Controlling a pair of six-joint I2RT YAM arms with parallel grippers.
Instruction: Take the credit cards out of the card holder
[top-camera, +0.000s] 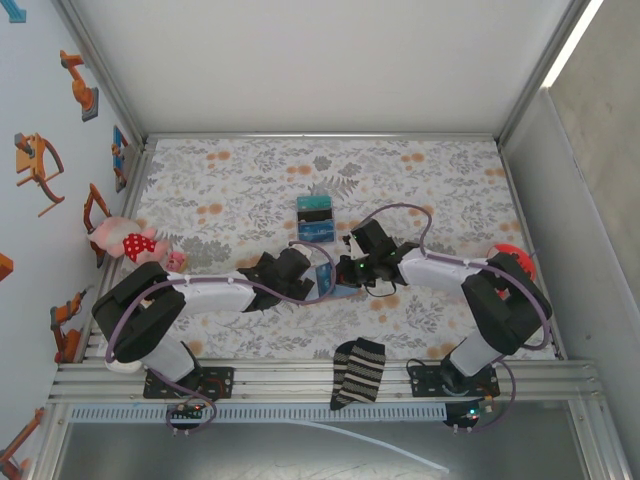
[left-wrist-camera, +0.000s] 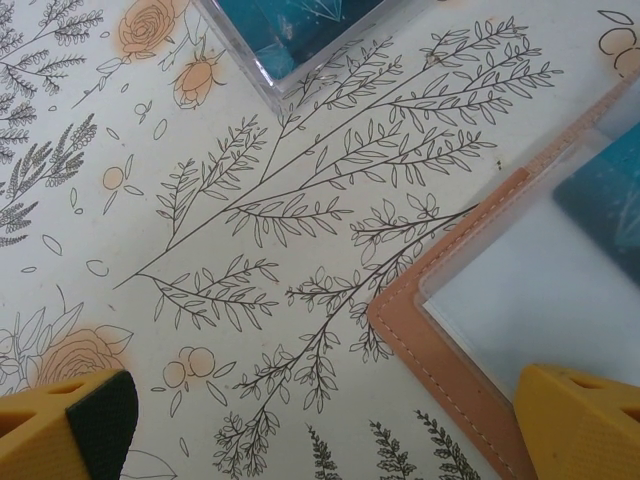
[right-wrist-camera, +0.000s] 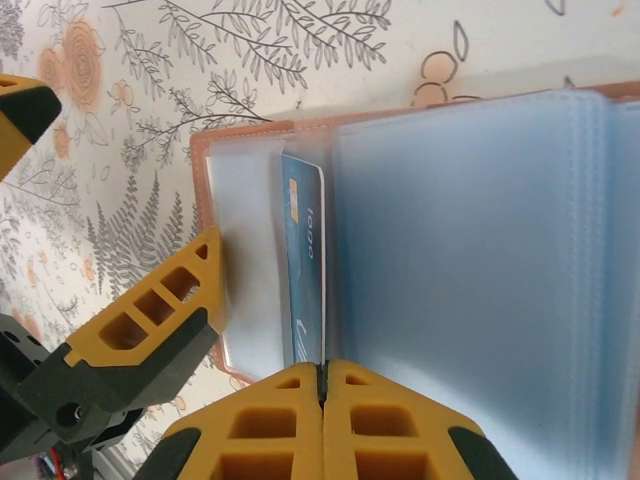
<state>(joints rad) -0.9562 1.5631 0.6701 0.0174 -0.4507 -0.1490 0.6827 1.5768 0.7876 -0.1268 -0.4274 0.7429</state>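
The tan card holder (top-camera: 328, 279) lies open on the floral cloth between both grippers, its light-blue plastic sleeves (right-wrist-camera: 480, 250) spread out. My right gripper (right-wrist-camera: 322, 372) is shut on the near edge of a teal credit card (right-wrist-camera: 305, 270) that stands on edge, partly inside a sleeve. My left gripper (left-wrist-camera: 330, 430) is open and low over the cloth. Its right finger (left-wrist-camera: 580, 420) is over the holder's tan corner (left-wrist-camera: 450, 350), and one of its fingers (right-wrist-camera: 150, 320) sits by the holder's left edge in the right wrist view.
A clear box of teal and blue cards (top-camera: 315, 218) stands just beyond the holder, its corner (left-wrist-camera: 300, 40) close to my left gripper. A striped sock (top-camera: 358, 372) hangs over the near edge. A pink plush toy (top-camera: 125, 240) lies at the left wall.
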